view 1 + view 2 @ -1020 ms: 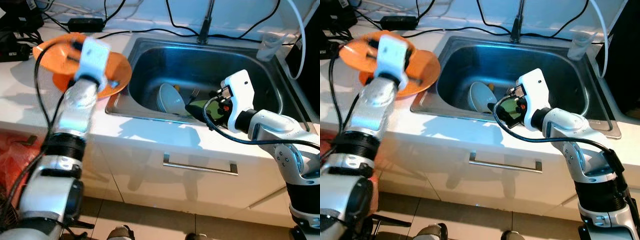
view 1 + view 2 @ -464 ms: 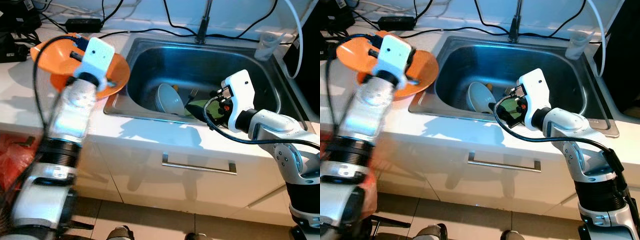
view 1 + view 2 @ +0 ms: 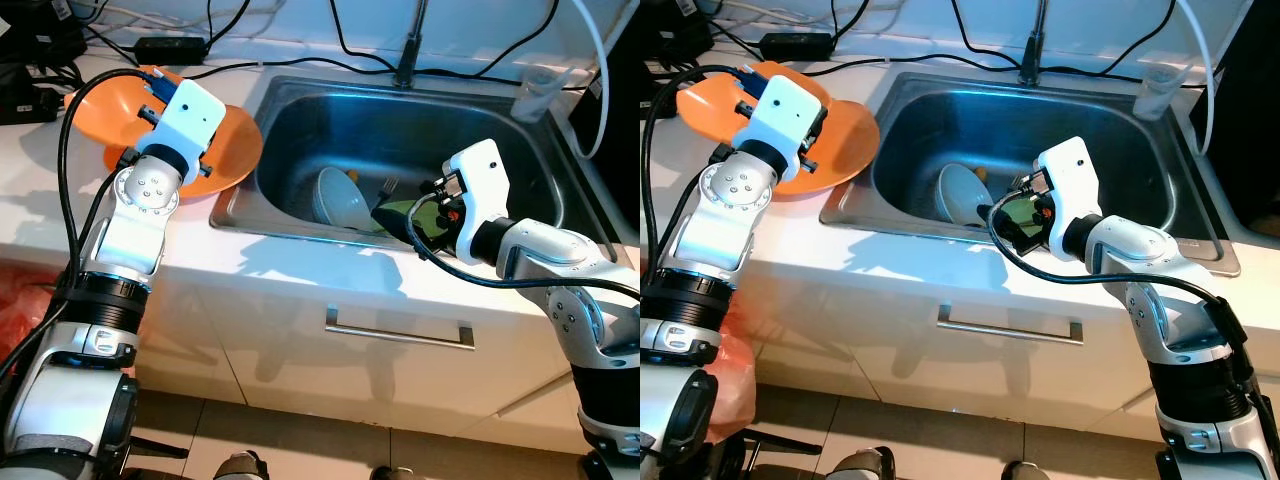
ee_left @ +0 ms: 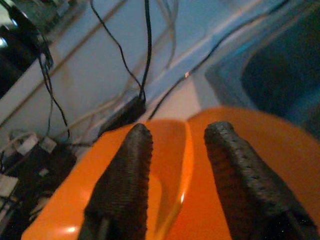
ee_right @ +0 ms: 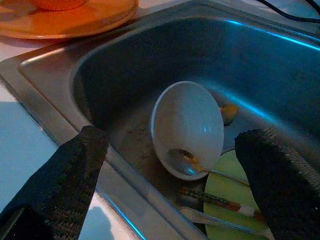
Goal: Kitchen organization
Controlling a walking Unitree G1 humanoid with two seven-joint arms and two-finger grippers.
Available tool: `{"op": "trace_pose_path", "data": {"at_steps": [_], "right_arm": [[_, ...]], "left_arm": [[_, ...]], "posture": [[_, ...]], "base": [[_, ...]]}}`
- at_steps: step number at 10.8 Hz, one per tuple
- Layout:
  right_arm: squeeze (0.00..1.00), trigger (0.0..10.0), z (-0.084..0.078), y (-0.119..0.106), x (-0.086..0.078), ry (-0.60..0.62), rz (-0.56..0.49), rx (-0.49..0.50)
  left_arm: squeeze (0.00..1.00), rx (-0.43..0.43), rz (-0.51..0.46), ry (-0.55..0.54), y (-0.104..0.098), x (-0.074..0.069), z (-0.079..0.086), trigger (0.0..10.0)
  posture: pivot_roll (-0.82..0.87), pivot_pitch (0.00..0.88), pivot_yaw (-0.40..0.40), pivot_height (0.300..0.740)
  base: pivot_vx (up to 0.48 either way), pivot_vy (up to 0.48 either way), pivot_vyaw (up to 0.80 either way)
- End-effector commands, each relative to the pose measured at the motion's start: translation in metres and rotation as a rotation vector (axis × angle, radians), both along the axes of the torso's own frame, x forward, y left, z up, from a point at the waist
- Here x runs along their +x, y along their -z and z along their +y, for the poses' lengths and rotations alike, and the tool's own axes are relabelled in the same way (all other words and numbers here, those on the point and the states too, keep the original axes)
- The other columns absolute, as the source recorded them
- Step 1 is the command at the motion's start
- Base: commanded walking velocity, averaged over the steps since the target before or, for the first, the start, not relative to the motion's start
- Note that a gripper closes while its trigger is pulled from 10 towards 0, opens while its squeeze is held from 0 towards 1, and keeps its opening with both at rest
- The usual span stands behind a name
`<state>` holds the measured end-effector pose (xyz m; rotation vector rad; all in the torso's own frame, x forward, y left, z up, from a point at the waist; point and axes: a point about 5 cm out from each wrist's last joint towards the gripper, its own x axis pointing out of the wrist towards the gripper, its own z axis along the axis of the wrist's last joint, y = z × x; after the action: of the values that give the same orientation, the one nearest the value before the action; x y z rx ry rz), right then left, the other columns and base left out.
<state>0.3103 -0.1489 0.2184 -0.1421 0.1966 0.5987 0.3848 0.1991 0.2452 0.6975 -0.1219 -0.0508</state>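
On the counter left of the sink (image 3: 300, 215) lies an orange plate (image 3: 228, 150) with an orange bowl (image 3: 105, 100) at its far left. My left gripper (image 4: 177, 145) hovers low over them, open, its fingers (image 4: 125, 180) straddling the bowl's rim (image 4: 186, 150) without clearly touching it. My right gripper (image 5: 172, 140) is wide open above the sink's front edge. Below it in the sink a white bowl (image 5: 187, 127) leans on its side, with a spoon (image 5: 200, 167), chopsticks (image 5: 220, 202) and a green plate (image 5: 227, 192) beside it.
A faucet (image 3: 408, 60) stands behind the sink and a clear plastic cup (image 3: 535, 92) at its back right corner. Black cables and a power adapter (image 3: 170, 45) run along the back of the counter. A drawer handle (image 3: 398, 335) is below the front edge.
The left arm was blurred in motion above the orange dishes and is still moving there. The right arm and the things in the sink have not moved.
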Motion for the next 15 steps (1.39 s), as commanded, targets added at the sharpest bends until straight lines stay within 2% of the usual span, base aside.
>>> {"op": "trace_pose_path", "data": {"at_steps": [1, 8, 10, 11, 12, 15], "right_arm": [[0.0, 10.0, 0.0, -0.004, 0.001, -0.003, -0.016, 0.004], [0.0, 10.0, 0.001, -0.004, 0.002, -0.009, -0.018, 0.006], [0.0, 10.0, 0.001, -0.003, 0.001, -0.006, -0.015, 0.006], [0.0, 10.0, 0.001, -0.003, 0.0, -0.005, -0.013, 0.008], [0.0, 10.0, 0.0, -0.002, 0.0, -0.002, -0.011, 0.009], [0.0, 10.0, 0.0, -0.002, 0.0, -0.002, -0.012, 0.011]], "left_arm": [[1.0, 0.028, 0.001, -0.009, -0.004, 0.001, 0.004, 10.0], [1.0, 0.112, 0.11, -0.037, 0.011, 0.002, 0.013, 10.0], [1.0, 0.218, 0.19, -0.066, 0.019, 0.004, 0.023, 10.0], [0.53, 0.239, 0.207, -0.087, 0.019, 0.005, 0.029, 10.0], [0.0, 0.242, 0.209, -0.112, 0.018, 0.006, 0.036, 10.0], [0.0, 0.247, 0.22, -0.167, 0.021, 0.007, 0.051, 10.0]], "posture": [[-0.02, 0.091, 0.001, 0.74], [-0.02, 0.092, -0.002, 0.74], [-0.02, 0.097, 0.003, 0.74], [-0.02, 0.098, 0.005, 0.74], [-0.02, 0.1, 0.004, 0.74], [-0.02, 0.099, 0.005, 0.74]], "base": [[0.0, 0.0, 0.0], [0.0, 0.0, 0.0], [0.0, 0.0, 0.0], [0.0, 0.0, 0.0], [0.0, 0.0, 0.0], [0.0, 0.0, 0.0]]}}
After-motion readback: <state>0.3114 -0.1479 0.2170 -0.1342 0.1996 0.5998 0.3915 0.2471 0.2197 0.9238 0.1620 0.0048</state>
